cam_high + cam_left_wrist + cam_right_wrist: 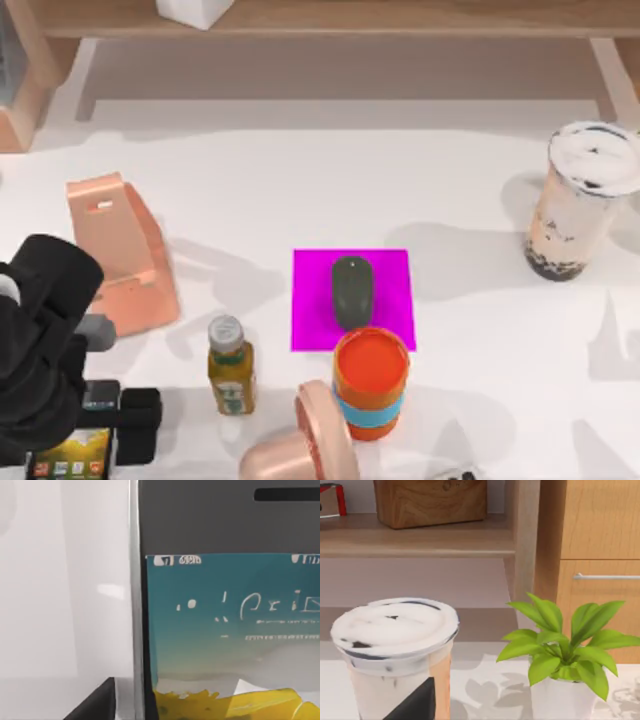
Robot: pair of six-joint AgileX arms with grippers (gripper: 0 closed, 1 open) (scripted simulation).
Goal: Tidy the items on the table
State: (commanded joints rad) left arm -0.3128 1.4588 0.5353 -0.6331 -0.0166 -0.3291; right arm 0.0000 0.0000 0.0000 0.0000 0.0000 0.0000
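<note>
The left arm's jaws (95,432) sit at the tabletop's (250,190) near left corner, closed narrow on the smartphone (70,466), whose colourful screen pokes out at the very front edge. In the left wrist view the smartphone (225,630) sits right against the lens, its pale frame edge running upright with bare white surface beside it.

Taking the magenta mat (390,290) at the centre as landmark: the computer mouse (351,291) lies on it, lengthwise front to back. Touching the mat's near edge stands an orange cup (371,383) with a blue band; a pink rounded object (305,445) lies just left of that cup. A small juice bottle (230,366) stands left of the mat's near corner, and a salmon phone stand (125,255) farther left, close to the left arm. Room between bottle and stand is tight.

The bubble tea cup (580,200) stands upright far right of the mat, with open white surface around it. The right wrist view faces the bubble tea cup (395,650) closely, a potted plant (565,655) beside it; whether the right arm's jaws are wide or narrow, I cannot tell.
</note>
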